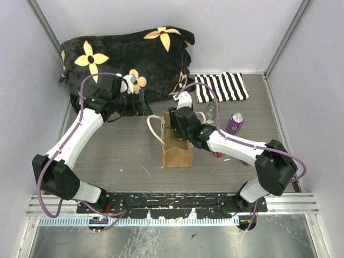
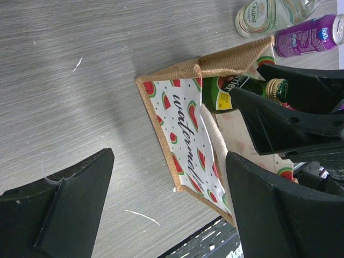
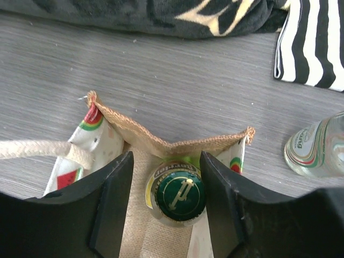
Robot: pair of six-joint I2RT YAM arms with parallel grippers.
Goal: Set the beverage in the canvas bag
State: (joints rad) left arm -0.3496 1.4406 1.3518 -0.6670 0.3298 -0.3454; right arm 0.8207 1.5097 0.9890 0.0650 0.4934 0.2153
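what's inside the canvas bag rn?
A capped green bottle sits partly in the canvas bag, its neck between the open jaws of the right gripper. Part of the bag's inside shows from above.

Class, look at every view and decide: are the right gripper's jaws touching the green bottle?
Not both. The right wrist view shows the right gripper with its jaws open around the green bottle at its neck, with a gap visible on one side.
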